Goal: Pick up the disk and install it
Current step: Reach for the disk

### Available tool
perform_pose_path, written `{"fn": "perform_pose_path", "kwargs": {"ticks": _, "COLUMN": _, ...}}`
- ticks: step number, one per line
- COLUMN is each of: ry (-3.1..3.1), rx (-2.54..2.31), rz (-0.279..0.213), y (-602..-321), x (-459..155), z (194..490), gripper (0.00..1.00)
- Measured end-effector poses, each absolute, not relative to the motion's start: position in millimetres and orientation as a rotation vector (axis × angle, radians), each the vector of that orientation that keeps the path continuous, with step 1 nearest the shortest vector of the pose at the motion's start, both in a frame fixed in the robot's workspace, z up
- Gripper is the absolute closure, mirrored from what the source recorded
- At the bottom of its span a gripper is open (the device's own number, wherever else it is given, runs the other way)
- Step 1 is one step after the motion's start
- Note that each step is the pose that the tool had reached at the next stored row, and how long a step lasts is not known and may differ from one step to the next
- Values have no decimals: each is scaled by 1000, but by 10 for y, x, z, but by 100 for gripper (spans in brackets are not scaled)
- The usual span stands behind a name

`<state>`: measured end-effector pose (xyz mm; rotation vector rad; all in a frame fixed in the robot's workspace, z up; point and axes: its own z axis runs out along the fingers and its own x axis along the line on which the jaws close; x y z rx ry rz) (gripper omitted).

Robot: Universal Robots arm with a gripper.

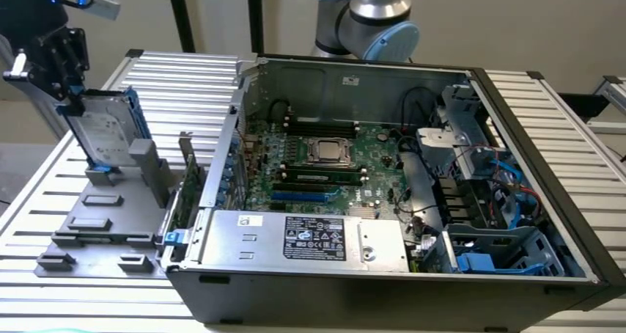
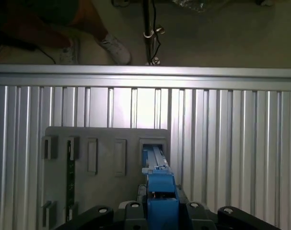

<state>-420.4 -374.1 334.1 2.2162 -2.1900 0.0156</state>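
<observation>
The disk, silver-grey with blue rails, stands nearly upright at the far end of the grey fixture, on the exterior view's left. Its lower end sits at the fixture's slot. My gripper comes down from above and is shut on the disk's upper end. In the wrist view the disk shows edge-on, with its blue rail clamped in my gripper between the dark fingers. Its far end reaches into the slot of the fixture.
An open computer case lies to the exterior view's right of the fixture, with a motherboard, a silver power-supply box and a drive bay with blue parts. All rests on a slatted aluminium table. A person's shoe is beyond the table edge.
</observation>
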Motion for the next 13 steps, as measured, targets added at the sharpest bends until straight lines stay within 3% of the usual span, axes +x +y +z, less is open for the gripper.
{"fn": "perform_pose_path", "kwargs": {"ticks": 13, "ry": -2190, "rx": 2216, "rz": 15, "y": -3740, "x": -4036, "z": 3930, "gripper": 67}}
